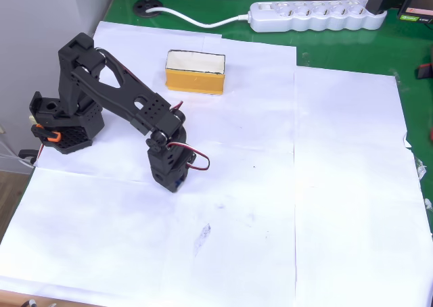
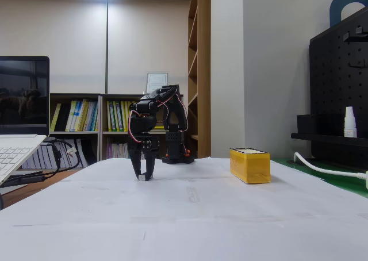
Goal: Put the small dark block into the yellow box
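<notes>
Surface: white paper sheets (image 1: 338, 185) cover a green table (image 1: 406, 50); this gives a plain ground on which a dark piece would stand out.
Foreground: in the fixed view a laptop (image 2: 20, 140) sits at the left edge, well apart from the work.
Gripper: the gripper (image 2: 142, 172) hangs straight down from the black arm (image 1: 115, 90), its tips at or just above the paper, which is how it would stand for a pick from above.
Jaws: in the fixed view the two fingers run close together to a narrow point; whether they are clamped on something or merely near shut, I cannot tell.
Small dark block: a faint pale-topped speck (image 2: 141, 179) at the fingertips in the fixed view may be the small dark block, but it is too small to be sure; from overhead the wrist covers that spot.
Yellow box: the yellow box (image 1: 195, 72) stands on the paper beyond the gripper, open side up with its pale inside showing, well apart from the fingers; in the fixed view it lies to the right (image 2: 249, 165).
Background: a white power strip (image 1: 314, 15) lies along the far table edge, clear of the route.
Judgement: the grasp stage seems in hand; a lift and a carry to the box would remain.
</notes>
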Tool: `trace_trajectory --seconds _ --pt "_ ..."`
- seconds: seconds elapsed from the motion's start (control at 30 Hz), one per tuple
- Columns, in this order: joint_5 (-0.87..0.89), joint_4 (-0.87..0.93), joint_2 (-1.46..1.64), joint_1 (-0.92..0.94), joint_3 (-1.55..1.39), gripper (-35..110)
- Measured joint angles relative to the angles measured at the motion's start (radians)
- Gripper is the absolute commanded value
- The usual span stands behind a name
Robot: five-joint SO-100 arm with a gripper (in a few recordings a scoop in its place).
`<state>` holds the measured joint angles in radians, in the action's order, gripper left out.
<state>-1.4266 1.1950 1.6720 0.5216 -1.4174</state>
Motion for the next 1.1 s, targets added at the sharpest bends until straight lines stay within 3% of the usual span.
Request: trace_trajectory --seconds 0.23,0.47,0.8,1.1 --pt "-0.049 0.413 -0.144 -0.052 -0.362 0" --pt "-0.026 0.609 -0.255 -0.149 -0.696 0" --pt "0.225 0.644 -0.301 -0.558 -0.870 0" --pt "0.419 0.644 -0.299 -0.959 -0.741 0"
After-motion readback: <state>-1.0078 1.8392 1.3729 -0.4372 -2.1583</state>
